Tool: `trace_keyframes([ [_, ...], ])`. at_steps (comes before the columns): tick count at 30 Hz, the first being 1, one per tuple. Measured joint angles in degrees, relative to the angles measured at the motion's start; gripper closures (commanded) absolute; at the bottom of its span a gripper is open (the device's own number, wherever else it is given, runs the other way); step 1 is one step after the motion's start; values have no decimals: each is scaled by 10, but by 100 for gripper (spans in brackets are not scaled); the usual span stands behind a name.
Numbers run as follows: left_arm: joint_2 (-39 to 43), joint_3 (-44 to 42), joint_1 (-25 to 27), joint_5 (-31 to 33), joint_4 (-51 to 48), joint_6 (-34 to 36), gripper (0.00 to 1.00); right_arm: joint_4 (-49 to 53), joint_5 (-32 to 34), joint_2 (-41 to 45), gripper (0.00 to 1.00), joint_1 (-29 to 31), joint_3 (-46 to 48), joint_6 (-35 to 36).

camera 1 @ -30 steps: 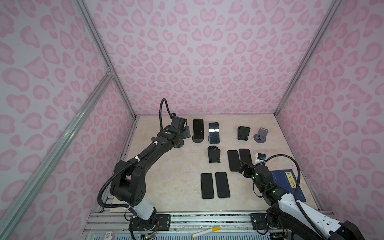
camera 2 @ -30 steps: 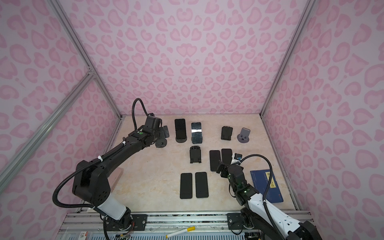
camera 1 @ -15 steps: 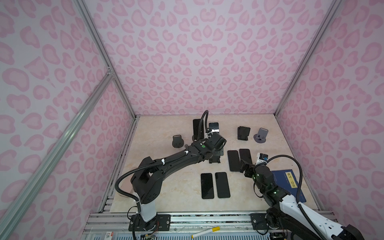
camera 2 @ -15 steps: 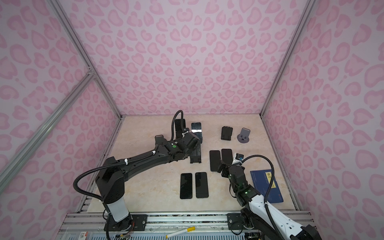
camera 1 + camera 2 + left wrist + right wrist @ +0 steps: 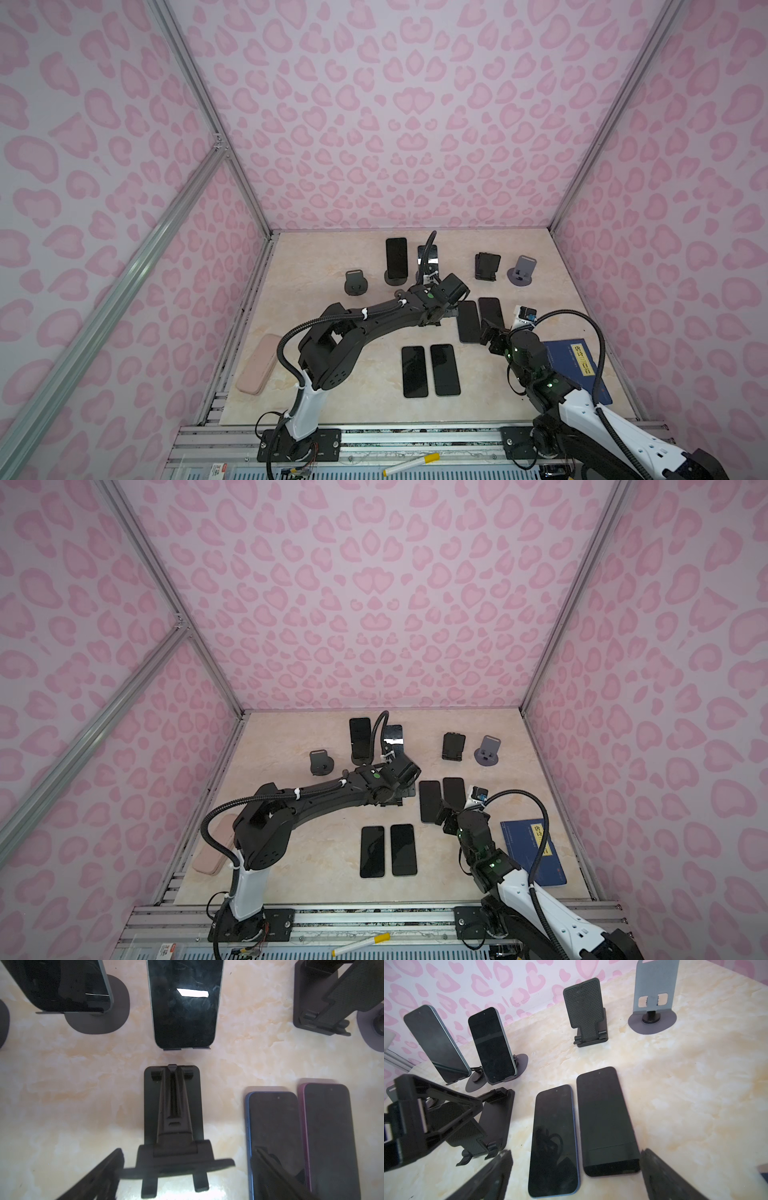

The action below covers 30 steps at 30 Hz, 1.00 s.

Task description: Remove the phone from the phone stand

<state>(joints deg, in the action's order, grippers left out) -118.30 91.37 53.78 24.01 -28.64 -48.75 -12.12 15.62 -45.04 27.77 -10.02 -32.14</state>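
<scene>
Two dark phones lean on phone stands at the back: one phone (image 5: pixel 396 255) (image 5: pixel 62 985) on a round-based stand (image 5: pixel 394 279), and a second phone (image 5: pixel 392 737) (image 5: pixel 185 1005) (image 5: pixel 492 1047) right of it. My left gripper (image 5: pixel 449 312) (image 5: pixel 187 1178) hovers open just in front of them, over an empty black folding stand (image 5: pixel 172 1109) whose back plate lies between the fingers. My right gripper (image 5: pixel 490 336) (image 5: pixel 575 1178) is open, low over the near ends of two flat phones (image 5: pixel 554 1138) and holding nothing.
Empty stands sit at the back left (image 5: pixel 355 283) and back right (image 5: pixel 487 266) (image 5: pixel 523 271). Two more phones (image 5: pixel 430 370) lie flat near the front. A pink case (image 5: pixel 259 365) lies at the left edge and a blue book (image 5: pixel 577 370) at the right.
My left arm swung from the back-left empty stand to the right and forward, ending over the middle folding stand. My right arm stayed put.
</scene>
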Motion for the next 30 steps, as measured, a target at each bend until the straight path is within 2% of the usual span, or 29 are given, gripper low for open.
trace_keyframes([
  [2, -8, 1, -1, 4, 0, 0, 6, 0, 0, -2, 2, 0, 0, 0],
  [7, -13, -7, -5, 19, 4, -1, 33, 0, 0, -6, 2, 0, 0, 0],
  [15, 15, -38, -5, 30, 12, 19, 34, -2, 0, -14, 2, 0, 0, 0],
  [20, 83, -73, -12, 49, 15, 47, 34, -3, 0, -16, 2, 0, 0, 0],
  [22, 133, -112, -31, 44, 23, 57, 34, -3, -1, -16, 3, 0, 0, 0],
  [25, 201, -192, -90, 33, 40, 72, 34, -3, -2, -17, 3, 0, 0, 0],
  [30, 277, -287, -158, 19, 35, 106, 34, -4, -7, -20, 3, 0, 0, 0],
])
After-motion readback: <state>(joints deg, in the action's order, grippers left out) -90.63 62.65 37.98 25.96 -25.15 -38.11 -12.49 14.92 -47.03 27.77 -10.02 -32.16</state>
